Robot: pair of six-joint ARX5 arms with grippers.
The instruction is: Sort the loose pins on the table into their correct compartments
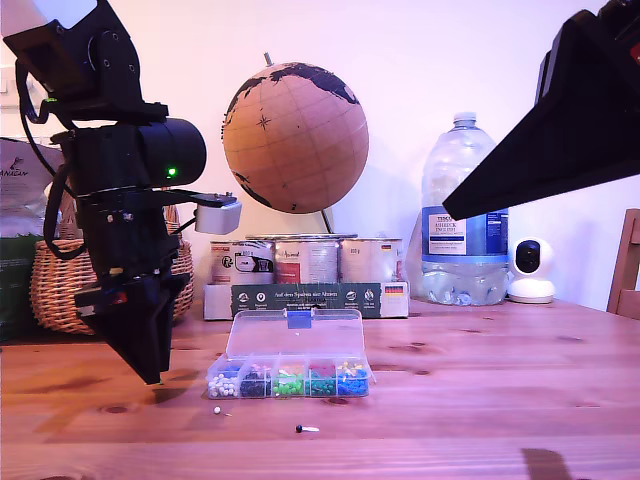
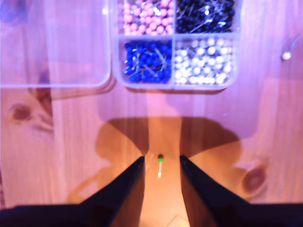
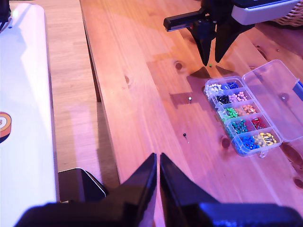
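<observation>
A green pin (image 2: 160, 159) lies on the table (image 2: 71, 156) in the gap between the tips of my first gripper (image 2: 162, 161), which is open. In the exterior view that gripper (image 1: 152, 375) hangs point-down at the left, just off the wood and beside the clear box of compartments (image 1: 290, 378); it hides the green pin there. A white pin (image 1: 217, 410) and a black pin (image 1: 300, 428) lie loose in front of the box. My second gripper (image 3: 157, 158) is shut on nothing, high above the table edge, far from the pins (image 3: 189, 99).
The box lid (image 1: 295, 335) lies open behind the compartments. At the back stand a cork globe (image 1: 295, 125), tins in a dark green tray (image 1: 310, 297), a water bottle (image 1: 465, 220), a wicker basket (image 1: 60, 285) and a small white camera (image 1: 530, 270). The second arm (image 1: 560, 130) looms at the exterior view's upper right.
</observation>
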